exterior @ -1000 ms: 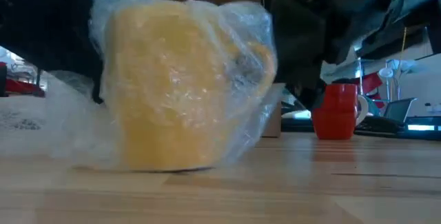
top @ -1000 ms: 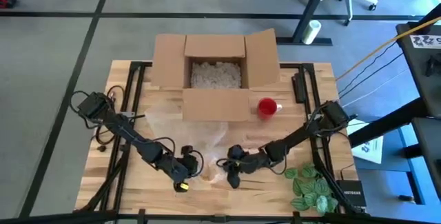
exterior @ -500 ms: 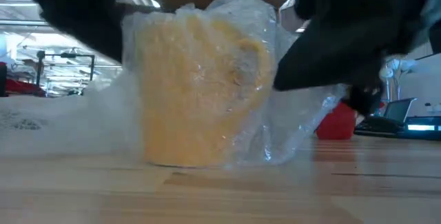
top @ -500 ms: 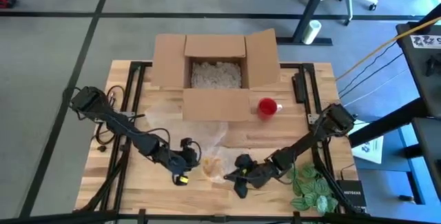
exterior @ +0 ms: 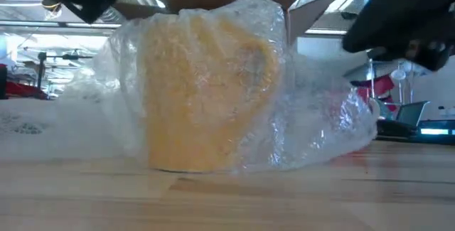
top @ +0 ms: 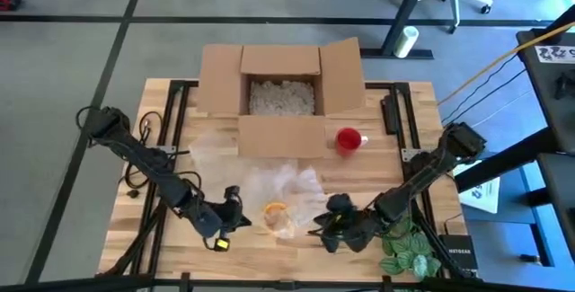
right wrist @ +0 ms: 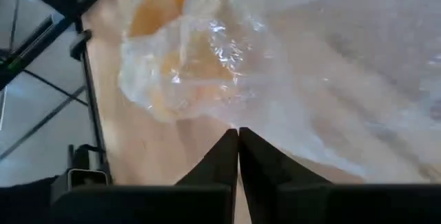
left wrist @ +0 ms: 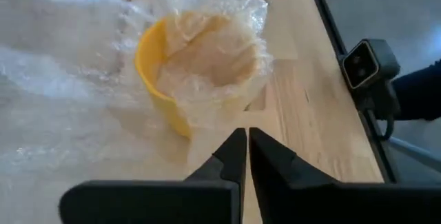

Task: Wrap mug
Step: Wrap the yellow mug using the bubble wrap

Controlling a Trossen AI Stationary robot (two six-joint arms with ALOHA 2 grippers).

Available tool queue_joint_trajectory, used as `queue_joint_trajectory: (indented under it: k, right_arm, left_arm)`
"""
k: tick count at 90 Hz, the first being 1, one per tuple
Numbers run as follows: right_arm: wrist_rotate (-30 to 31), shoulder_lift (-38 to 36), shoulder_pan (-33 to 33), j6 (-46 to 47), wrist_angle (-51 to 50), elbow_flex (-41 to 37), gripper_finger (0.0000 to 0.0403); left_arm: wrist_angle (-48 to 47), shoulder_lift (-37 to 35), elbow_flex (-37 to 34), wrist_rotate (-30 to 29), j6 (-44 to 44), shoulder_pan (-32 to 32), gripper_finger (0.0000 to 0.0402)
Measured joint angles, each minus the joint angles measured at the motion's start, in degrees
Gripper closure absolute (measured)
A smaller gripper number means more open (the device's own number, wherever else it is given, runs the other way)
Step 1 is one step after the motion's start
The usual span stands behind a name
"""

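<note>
I am in the middle of the wrapping: the yellow mug (top: 275, 215) already stands inside the bubble wrap (top: 286, 189), which covers its sides and hangs partly over its mouth, but one loose end of the sheet lies spread beside it on the surface (top: 377, 162). I judge the wrap is only loosely laid, not closed.

My left hand (top: 232, 219) waits just beside the mug, at 9 o'clock from it in the high view, with its fingers (left wrist: 233, 156) pressed together and nothing clearly between them. My right hand (top: 331, 226) is near the mug on the other side, at about 4 o'clock from it, also with fingers together. In its wrist view the wrap lies very close to the tips, but I cannot tell if a thin edge is pinched there.

The mug itself is upright near the front edge of the surface, at 6 o'clock from the cardboard box (top: 281, 94).

Next, I think one hand must take the free end of the wrap and fold it over the mug, while the other hand keeps the mug from tipping.
</note>
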Motion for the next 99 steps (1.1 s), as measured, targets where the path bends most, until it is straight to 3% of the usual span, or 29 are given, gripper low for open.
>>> queue_joint_trajectory:
  k: [20, 44, 67, 78, 99]
  right_arm:
    - [-2.5, -0.3, 0.5, 12.4, -11.9, -0.4, 0.0403]
    - [-6.7, 5.3, 0.0, 15.2, -3.9, -3.0, 0.0403]
    - [-1.0, 7.8, -1.1, 8.3, 4.8, -3.1, 0.0403]
    - [3.0, 7.7, -2.2, 2.6, 8.5, -3.1, 0.0403]
    - [4.6, 7.7, -7.0, -8.6, 17.6, -3.1, 0.0403]
  left_arm:
    - [8.8, 0.1, 0.0, -0.9, 4.4, -1.2, 0.0402]
    - [12.6, 3.4, 0.0, 2.0, 7.3, 2.4, 0.0402]
    - [18.2, 10.8, -0.1, 5.5, 7.2, 6.8, 0.0402]
    - [18.9, 11.7, 0.0, 5.6, 7.1, 7.7, 0.0402]
    - [18.8, 11.9, 0.0, 6.0, 7.7, 7.9, 0.0402]
